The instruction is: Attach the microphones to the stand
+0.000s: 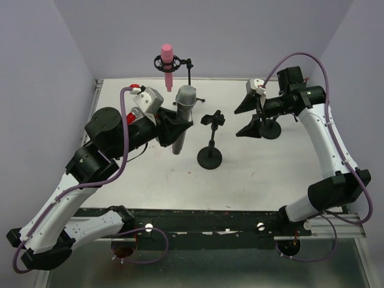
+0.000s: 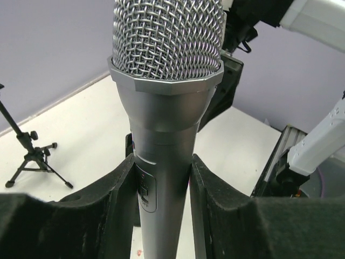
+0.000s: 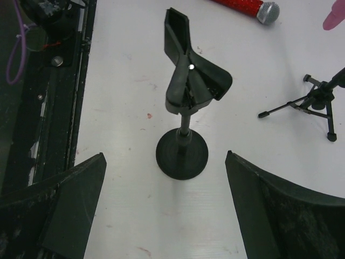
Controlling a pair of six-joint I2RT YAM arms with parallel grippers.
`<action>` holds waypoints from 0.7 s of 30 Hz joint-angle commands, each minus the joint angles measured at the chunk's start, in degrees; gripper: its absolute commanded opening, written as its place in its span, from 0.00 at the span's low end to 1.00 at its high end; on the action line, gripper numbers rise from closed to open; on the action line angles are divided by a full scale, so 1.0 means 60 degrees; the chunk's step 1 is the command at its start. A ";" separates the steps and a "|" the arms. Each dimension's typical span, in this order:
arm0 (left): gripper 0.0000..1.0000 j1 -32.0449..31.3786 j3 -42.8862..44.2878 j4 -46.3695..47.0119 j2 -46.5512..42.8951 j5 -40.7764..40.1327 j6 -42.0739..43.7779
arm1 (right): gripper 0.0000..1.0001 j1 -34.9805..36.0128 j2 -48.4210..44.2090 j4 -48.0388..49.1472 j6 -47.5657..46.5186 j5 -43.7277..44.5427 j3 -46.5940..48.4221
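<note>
Both arms (image 1: 108, 135) (image 1: 315, 120) aloft; mic (image 1: 186, 97) in L jaws

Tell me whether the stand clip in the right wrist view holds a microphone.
No, the clip on the round-base stand is empty; the red microphone lies on the table beyond it.

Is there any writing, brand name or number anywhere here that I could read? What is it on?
No readable text in any view.
Silver-grey microphone: the small switch on its body may carry a marking, too blurred to read.
Pink microphone, red microphone, clip stand: no lettering visible.
</note>
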 commanded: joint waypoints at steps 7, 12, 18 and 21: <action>0.00 0.0260 0.0495 -0.0300 0.0724 0.0958 0.0245 | 1.00 0.0834 0.1234 0.1177 0.0765 0.0229 0.0735; 0.00 0.0319 0.0378 -0.0154 0.0783 0.1104 0.0113 | 1.00 0.1333 0.1615 0.1748 0.1161 0.0361 0.0822; 0.00 0.0363 0.0159 -0.0110 0.0622 0.1192 0.0069 | 1.00 0.1465 0.2025 0.1940 0.1381 0.0318 0.1276; 0.00 0.0406 0.0100 -0.0110 0.0607 0.1221 0.0054 | 1.00 0.1611 0.2201 0.1823 0.1323 0.0230 0.1452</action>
